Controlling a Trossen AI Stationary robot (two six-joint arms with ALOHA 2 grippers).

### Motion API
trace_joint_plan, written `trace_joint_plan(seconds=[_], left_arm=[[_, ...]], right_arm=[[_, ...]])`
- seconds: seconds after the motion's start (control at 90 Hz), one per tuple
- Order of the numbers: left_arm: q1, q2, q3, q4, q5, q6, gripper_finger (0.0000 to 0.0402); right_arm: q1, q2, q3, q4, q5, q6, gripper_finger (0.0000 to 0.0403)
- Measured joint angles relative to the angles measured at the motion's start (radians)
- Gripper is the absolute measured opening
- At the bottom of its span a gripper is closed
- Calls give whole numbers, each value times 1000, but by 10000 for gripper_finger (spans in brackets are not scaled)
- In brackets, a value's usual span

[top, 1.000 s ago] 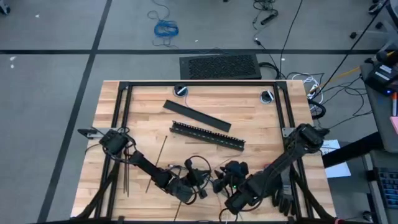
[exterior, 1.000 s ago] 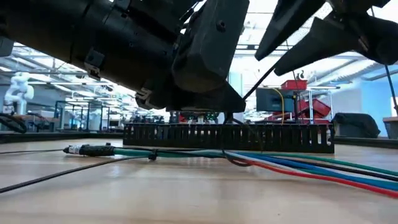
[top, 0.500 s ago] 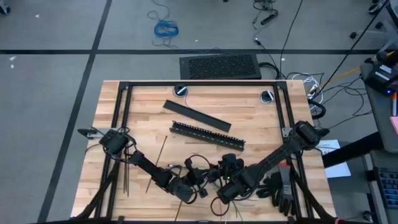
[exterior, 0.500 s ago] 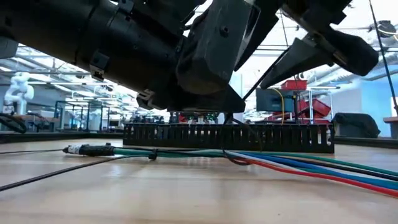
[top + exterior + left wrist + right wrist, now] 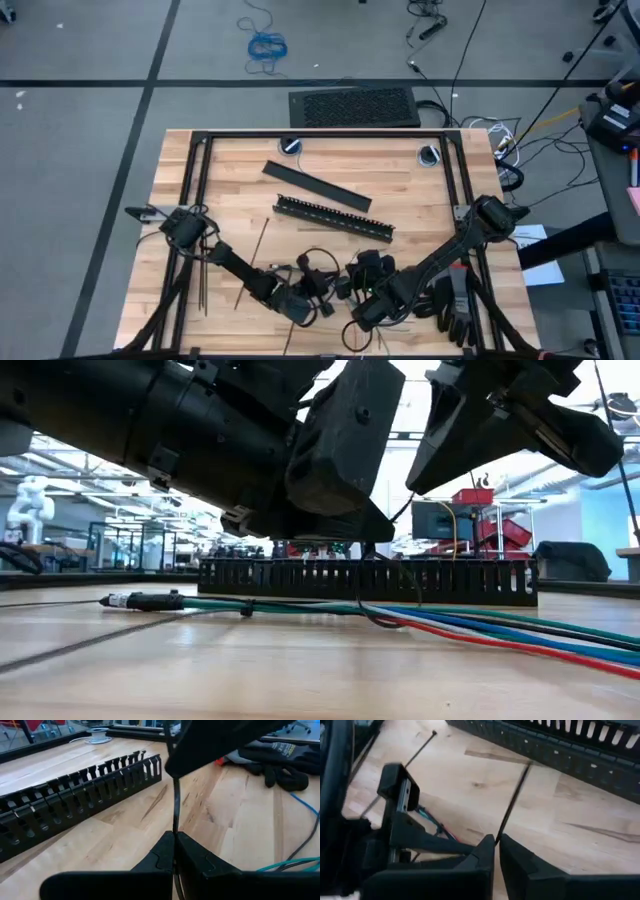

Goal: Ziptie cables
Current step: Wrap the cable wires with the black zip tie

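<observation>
While hanging low over the near edge of the pale wooden counter (image 5: pixel 400 170), clamps the left pincer (image 5: pixel 175 837) tight on a thin black plastic ziptie (image 5: pixel 175 805), fingertips pressed together with no gap around it. Runs that strip straight out from the tips toward a dark shape just ahead. Meets the right pincer (image 5: pixel 496 840) nose to nose at that same edge, seen from above as left pincer (image 5: pixel 303 310) just beside right pincer (image 5: pixel 365 315). Keeps the right fingers narrow, only a slit between them, pinching the end of a thin black strip (image 5: pixel 512 800) that slants out over the wood toward the black slotted plastic bar (image 5: pixel 333 217). Cannot tell whether both pincers share one strip.

Below the arms, flat on the counter: the cables (image 5: pixel 480 625), a loose bundle of thin green, blue and red wires, fanning apart toward one side and lying just in front of the slotted bar in the low view. Tied already at one spot by a small dark band (image 5: pixel 245 610).

Farther left on the wood: spare black zipties (image 5: pixel 203 285) lying straight, another single one (image 5: pixel 260 245) near the slotted bar. Behind that bar, apart from it: a flat black bar (image 5: pixel 316 186). Beside the right arm: black fabric gloves (image 5: pixel 280 765).
</observation>
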State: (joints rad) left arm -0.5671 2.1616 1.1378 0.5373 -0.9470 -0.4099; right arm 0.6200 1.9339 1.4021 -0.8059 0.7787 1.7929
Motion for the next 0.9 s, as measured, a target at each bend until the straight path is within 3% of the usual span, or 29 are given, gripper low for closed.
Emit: trace_joint_plan(seconds=[0.233,0.578,0.9], left_arm=[[1,0,0,1,-1,0,17],[2,1,0,-14,15,-5,17],[3,1,0,-28,8,-29,17]], right_arm=[[-14,0,0,-30,-16,-111,1],[-11,0,0,-171,94,-79,0],[-2,0,0,-124,106,-131,0]])
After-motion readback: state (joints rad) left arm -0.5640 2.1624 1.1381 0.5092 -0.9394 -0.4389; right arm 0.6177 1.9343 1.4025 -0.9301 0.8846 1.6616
